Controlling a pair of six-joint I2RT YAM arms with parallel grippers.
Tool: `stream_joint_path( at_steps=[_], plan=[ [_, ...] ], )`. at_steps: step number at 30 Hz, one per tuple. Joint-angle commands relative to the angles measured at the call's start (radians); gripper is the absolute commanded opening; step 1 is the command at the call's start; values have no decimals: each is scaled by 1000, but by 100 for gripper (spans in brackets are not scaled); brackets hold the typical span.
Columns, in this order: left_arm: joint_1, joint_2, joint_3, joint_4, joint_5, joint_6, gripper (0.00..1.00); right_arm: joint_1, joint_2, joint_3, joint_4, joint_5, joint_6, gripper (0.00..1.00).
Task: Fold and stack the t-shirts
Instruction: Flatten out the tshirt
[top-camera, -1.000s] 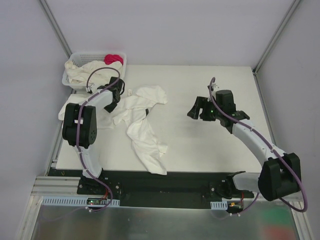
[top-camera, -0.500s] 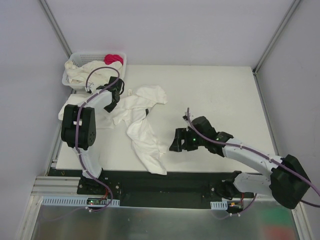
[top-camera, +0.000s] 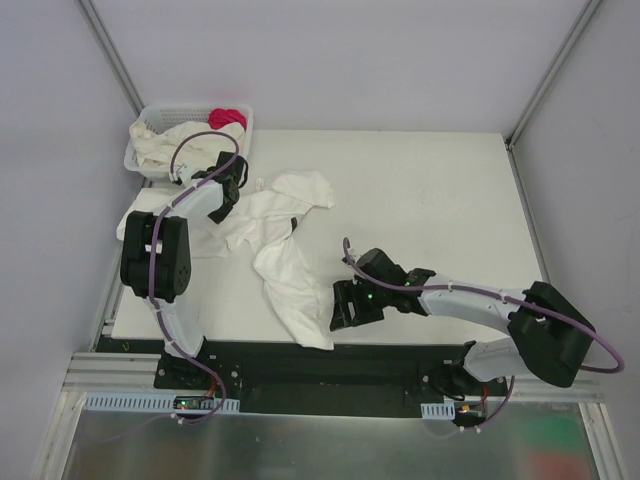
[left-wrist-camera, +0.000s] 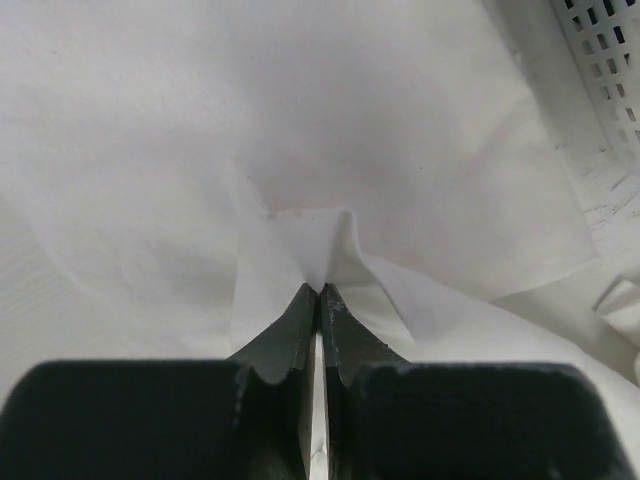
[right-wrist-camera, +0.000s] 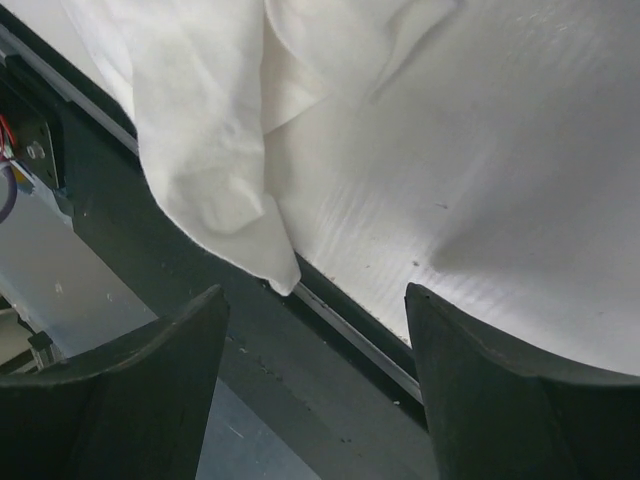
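Observation:
A crumpled white t-shirt (top-camera: 285, 240) lies on the left half of the table, its long lower end (top-camera: 310, 320) reaching the near edge. My left gripper (top-camera: 228, 185) is at the shirt's upper left part, beside the basket. In the left wrist view that left gripper (left-wrist-camera: 320, 290) is shut on a pinched fold of this t-shirt (left-wrist-camera: 300, 150). My right gripper (top-camera: 341, 307) hovers open just right of the shirt's lower end. In the right wrist view the shirt's corner (right-wrist-camera: 200, 150) hangs over the table edge, between and ahead of the right gripper (right-wrist-camera: 312, 292), untouched.
A white lattice basket (top-camera: 150, 112) stands at the back left corner, with more white t-shirts (top-camera: 170, 145) spilling out of it and a pink-red cloth (top-camera: 227, 118) inside. Its wall (left-wrist-camera: 600, 60) shows in the left wrist view. The dark base rail (right-wrist-camera: 330, 400) runs below the table's near edge.
My right arm has swung from mid-table on the right down and left to the near edge, beside the shirt's lower end. The left gripper has stayed shut on the fold.

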Motion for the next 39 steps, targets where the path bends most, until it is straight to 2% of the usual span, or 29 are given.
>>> stream_joint_path(
  at_steps=[1,6,9,14,18,29,31,34,39],
  plan=[
    [-13,-52,19,-8,-35,14,0,64,26,71,-40,-9,38,73],
    [-16,-49,34,-5,-43,30,0,201,144,226,-183,64,10,72],
    [-16,-52,34,-2,-40,29,0,250,184,260,-208,89,1,71],
    [-18,-57,24,5,-32,34,0,258,202,264,-193,81,10,68],
    [-18,-75,14,12,-29,35,0,259,202,232,-156,84,18,59],
    [-19,-100,-4,34,-27,55,0,244,256,257,-138,72,-30,56],
    [-19,-100,-4,32,-29,58,0,232,260,254,-129,64,-36,52],
    [-19,-100,-4,34,-29,60,0,213,273,254,-119,57,-45,36],
    [-19,-95,-1,34,-27,67,0,198,280,247,-112,58,-53,22]
  ],
)
